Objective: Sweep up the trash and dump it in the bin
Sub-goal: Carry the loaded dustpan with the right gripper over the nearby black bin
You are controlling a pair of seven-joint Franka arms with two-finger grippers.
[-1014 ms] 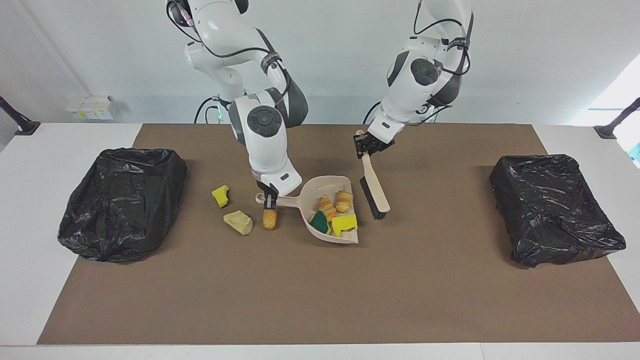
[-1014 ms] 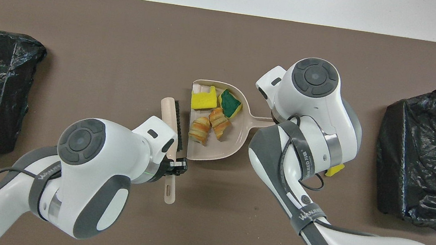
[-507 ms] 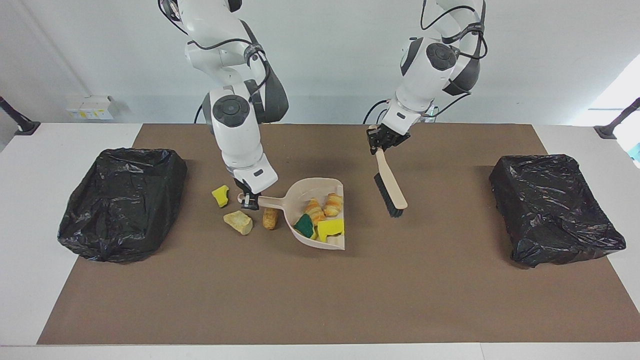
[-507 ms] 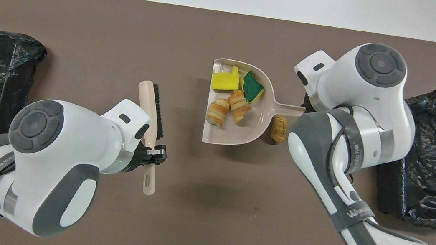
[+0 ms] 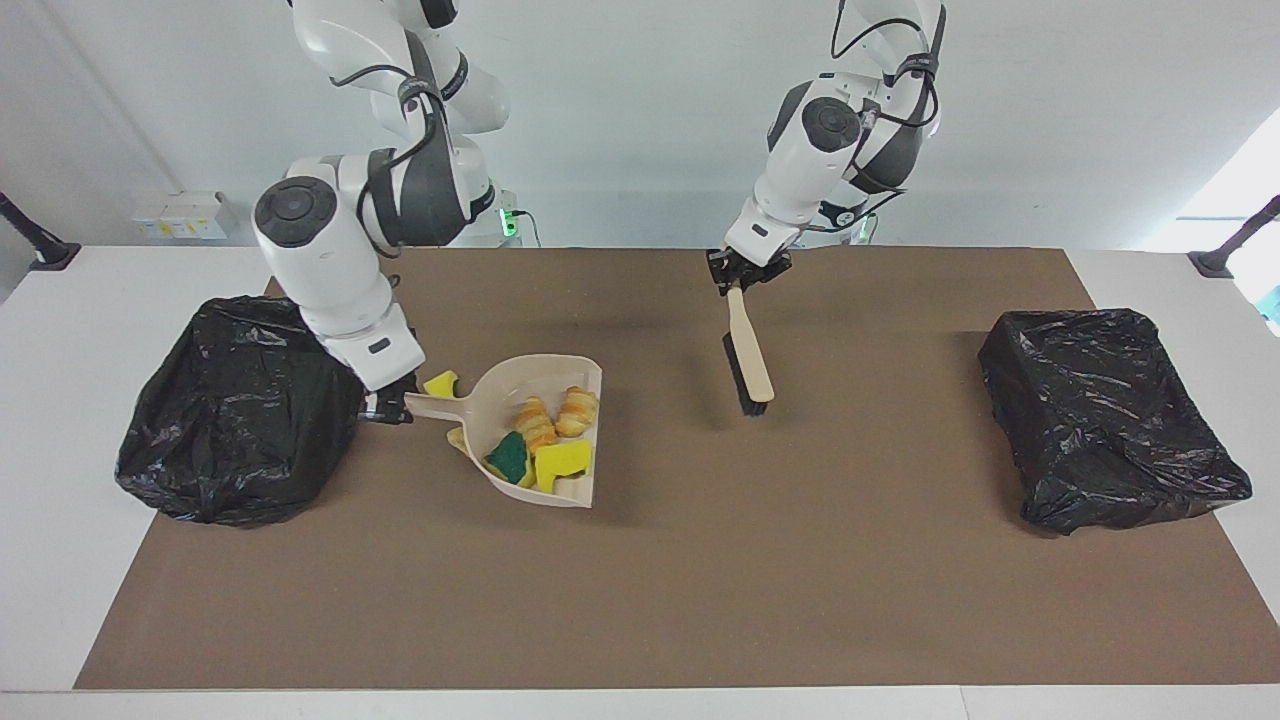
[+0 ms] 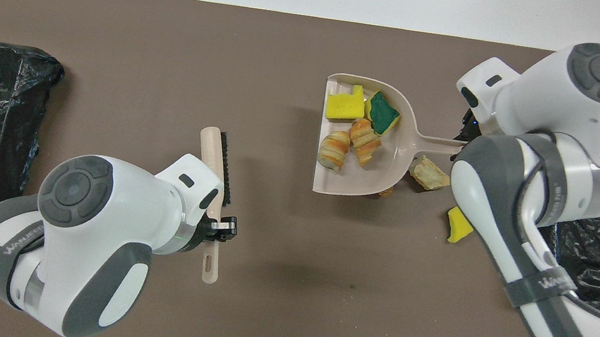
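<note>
As the right gripper (image 5: 388, 407), clamped on the beige plastic dustpan (image 5: 545, 385)'s handle, carries four trash bits (image 5: 540, 440) toward the black-bagged bin (image 5: 235, 410), three bits (image 6: 430, 173) stay on the mat. Left gripper (image 5: 741, 280), shut on the beige black-bristled brush (image 5: 748, 355), has pulled clear.

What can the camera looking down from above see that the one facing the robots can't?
Only the overhead view shows the tan lump whole on the mat beside the dustpan; facing, the raised pan covers most of it. Only the facing view shows the air under the brush, held up by the left gripper. Both show four bits of trash in the pan, its handle in the right gripper, and the loose yellow sponge.
</note>
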